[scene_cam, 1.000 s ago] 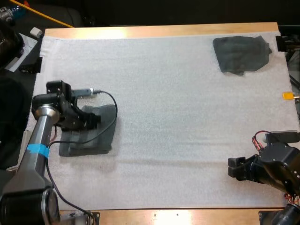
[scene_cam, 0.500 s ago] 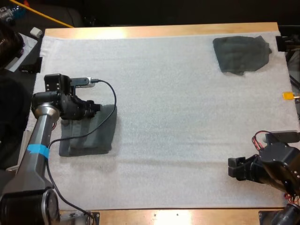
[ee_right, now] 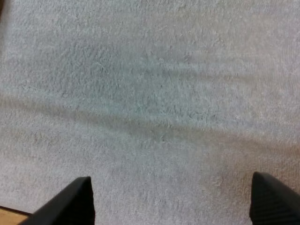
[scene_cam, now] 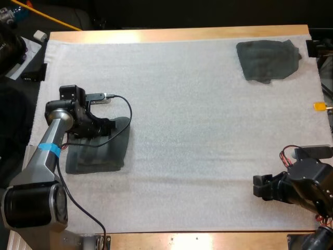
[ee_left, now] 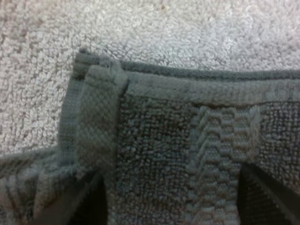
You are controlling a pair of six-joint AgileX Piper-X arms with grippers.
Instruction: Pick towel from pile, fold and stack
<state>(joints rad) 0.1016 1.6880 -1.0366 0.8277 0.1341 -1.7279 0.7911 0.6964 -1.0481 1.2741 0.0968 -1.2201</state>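
A dark grey-green folded towel stack (scene_cam: 99,156) lies at the mat's left side. My left gripper (scene_cam: 109,126) hangs low over its far right corner, open. In the left wrist view the stack's hemmed edge and a doubled-over corner (ee_left: 98,108) lie just ahead of my left gripper (ee_left: 168,192), whose fingers (ee_left: 89,199) stand wide apart above the cloth. A crumpled towel (scene_cam: 268,60) sits at the far right of the mat. My right gripper (scene_cam: 258,187) rests near the front right, open over bare mat (ee_right: 154,103), with nothing between its fingers (ee_right: 70,201).
The white mat (scene_cam: 197,120) covers most of the wooden table, with a wide bare stretch between the two towels. Loose items and dark gear (scene_cam: 21,52) sit off the table's far left corner.
My left arm pulled its gripper back toward the stack's far edge, then shifted slightly right and forward over the corner. The stack and the right arm stayed put.
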